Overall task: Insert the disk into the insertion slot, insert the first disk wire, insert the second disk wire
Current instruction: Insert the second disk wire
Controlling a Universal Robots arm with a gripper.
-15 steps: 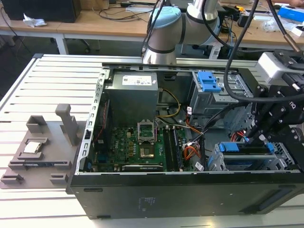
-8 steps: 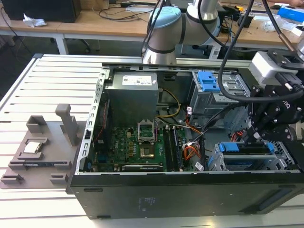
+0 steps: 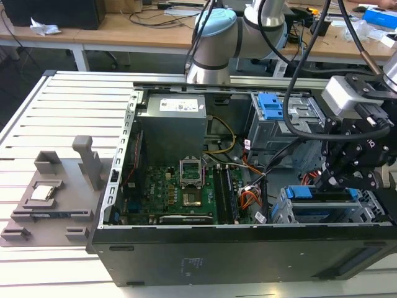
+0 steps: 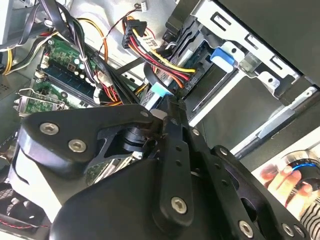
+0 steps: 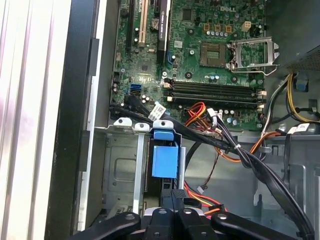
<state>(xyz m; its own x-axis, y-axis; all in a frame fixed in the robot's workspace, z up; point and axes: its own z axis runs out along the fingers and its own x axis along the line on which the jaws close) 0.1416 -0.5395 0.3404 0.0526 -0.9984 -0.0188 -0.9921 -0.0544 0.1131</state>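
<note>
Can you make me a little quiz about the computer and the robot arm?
1. True or false: the disk sits inside the insertion slot.
2. The disk's carrier frame is: A red, B blue, C green.
3. Fill in: the end effector is on the exterior view's ____ side.
Key: 1 true; 2 B; 3 right.

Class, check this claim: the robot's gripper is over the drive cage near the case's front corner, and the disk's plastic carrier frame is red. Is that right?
One detail is wrong: the carrier frame is bright blue, not red, as the first wrist view shows. The rest holds: in the exterior view the gripper sits over the drive cage near the case's front corner.
</note>
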